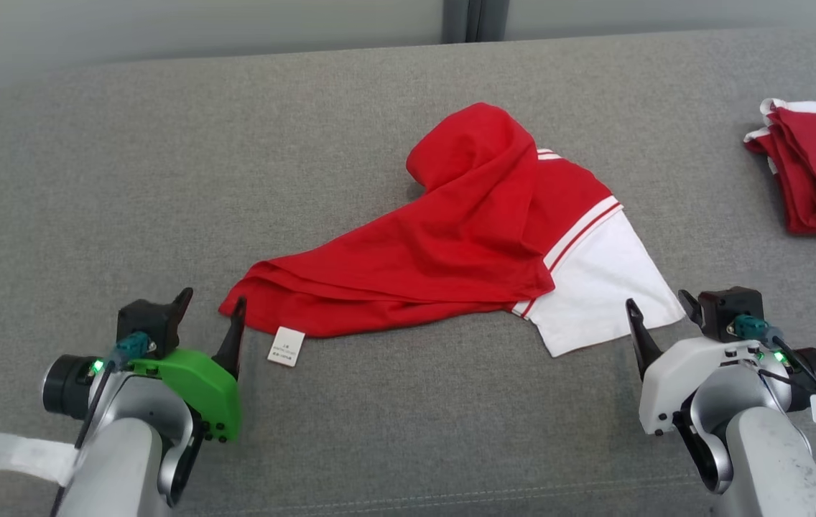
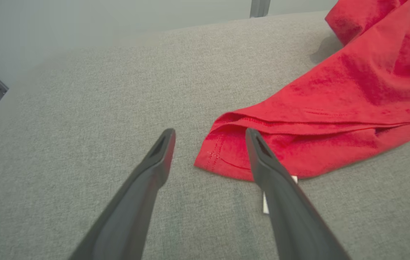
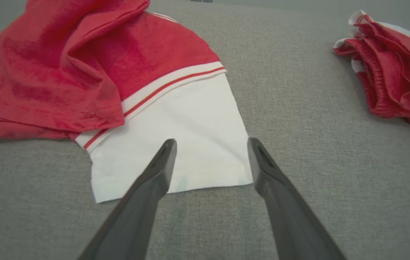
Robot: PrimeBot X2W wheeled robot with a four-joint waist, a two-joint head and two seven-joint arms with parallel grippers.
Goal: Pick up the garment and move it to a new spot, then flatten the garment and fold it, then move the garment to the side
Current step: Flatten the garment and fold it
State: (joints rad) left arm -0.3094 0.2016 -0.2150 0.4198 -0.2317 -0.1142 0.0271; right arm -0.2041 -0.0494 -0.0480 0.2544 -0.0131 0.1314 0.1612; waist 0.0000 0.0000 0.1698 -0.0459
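At the lower corners, the left gripper [image 1: 212, 298] and right gripper [image 1: 658, 300] hold nothing, fingers [image 1: 234, 334] spread wide. The garment [image 1: 451, 244] lies crumpled mid-frame on the grey worktop [image 1: 92, 179] — flattening, folding and setting aside all look undone — even a grasp.

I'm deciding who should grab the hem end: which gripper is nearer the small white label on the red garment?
Left. The left gripper sits open just left of the label. The right gripper is open far across, by the white end of the garment.
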